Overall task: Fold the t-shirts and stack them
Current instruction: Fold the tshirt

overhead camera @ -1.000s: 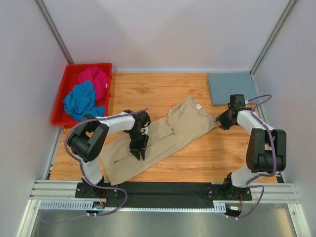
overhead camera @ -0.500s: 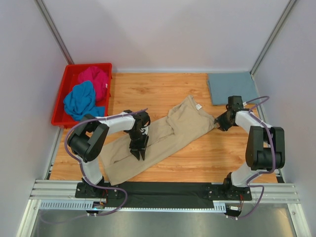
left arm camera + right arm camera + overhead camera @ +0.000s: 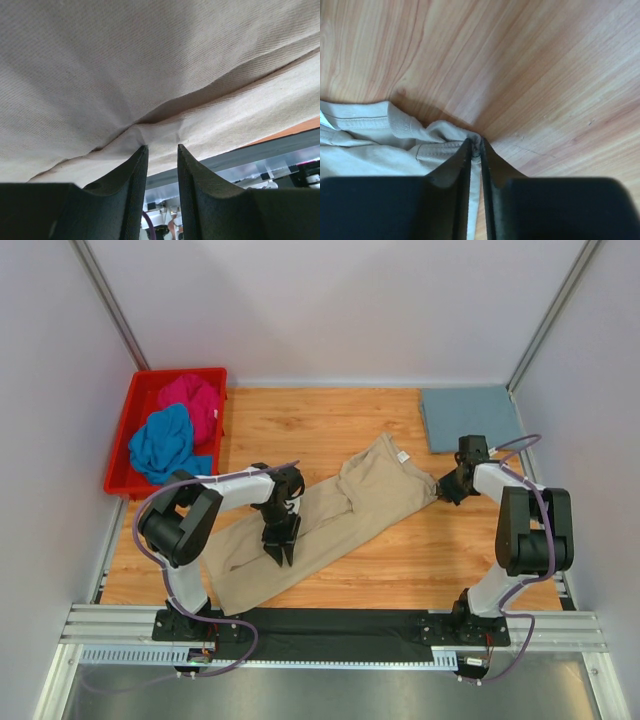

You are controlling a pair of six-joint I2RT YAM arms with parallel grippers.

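A beige t-shirt (image 3: 345, 505) lies spread diagonally across the wooden table. My left gripper (image 3: 284, 548) stands over its lower left half. In the left wrist view this gripper (image 3: 161, 146) is open, its tips touching a pucker in the beige t-shirt (image 3: 150, 75), with nothing in the gap. My right gripper (image 3: 444, 490) is at the shirt's right corner. In the right wrist view it (image 3: 476, 141) is shut on a bunched hem of the beige t-shirt (image 3: 380, 145). A folded grey-blue t-shirt (image 3: 470, 417) lies at the back right. Magenta (image 3: 192, 400) and bright blue (image 3: 162, 443) t-shirts sit crumpled in the bin.
A red plastic bin (image 3: 123, 440) stands at the back left, beside the table's left edge. White walls close in the table on three sides. Bare wood (image 3: 300, 420) shows between the bin and the grey-blue shirt, and in front of the right gripper (image 3: 545, 75).
The right gripper moved down a little onto the shirt's corner and closed on the hem. The left arm and the shirt stayed put.
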